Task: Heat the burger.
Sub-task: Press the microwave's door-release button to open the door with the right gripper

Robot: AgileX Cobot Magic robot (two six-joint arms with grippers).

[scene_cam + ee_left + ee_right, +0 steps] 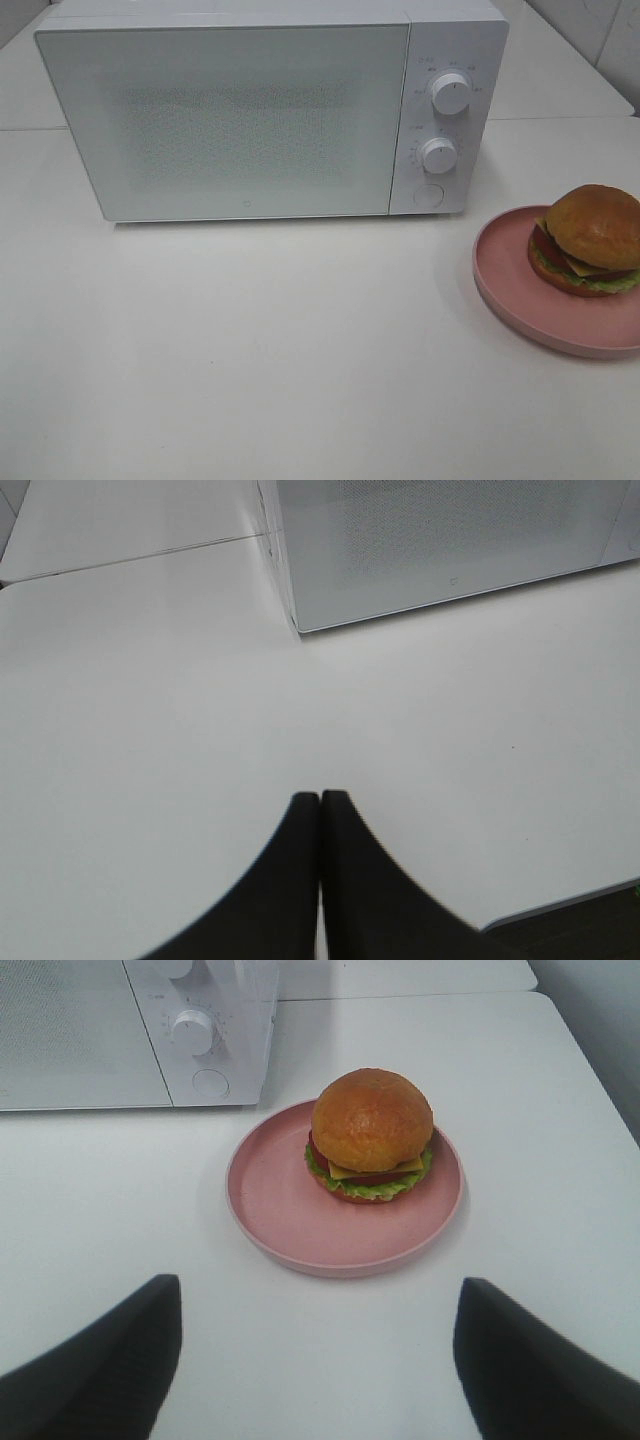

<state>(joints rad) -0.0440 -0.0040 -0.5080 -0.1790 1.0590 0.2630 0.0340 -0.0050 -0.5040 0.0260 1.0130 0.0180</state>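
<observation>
Burger [588, 240] sits off-centre on pink plate [500, 270], on white table [300, 350] to right of white microwave [230, 120] — plate near it, not touching. Microwave door closed. Right gripper [318, 1285] released, jaws spread wide, empty, facing plate and burger. Left gripper [320, 805] clenched — fingers pressed together, grasping nothing, over table in front of microwave.

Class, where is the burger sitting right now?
In the exterior high view, the burger sits on the pink plate at the far right, in front of and right of the microwave.
</observation>
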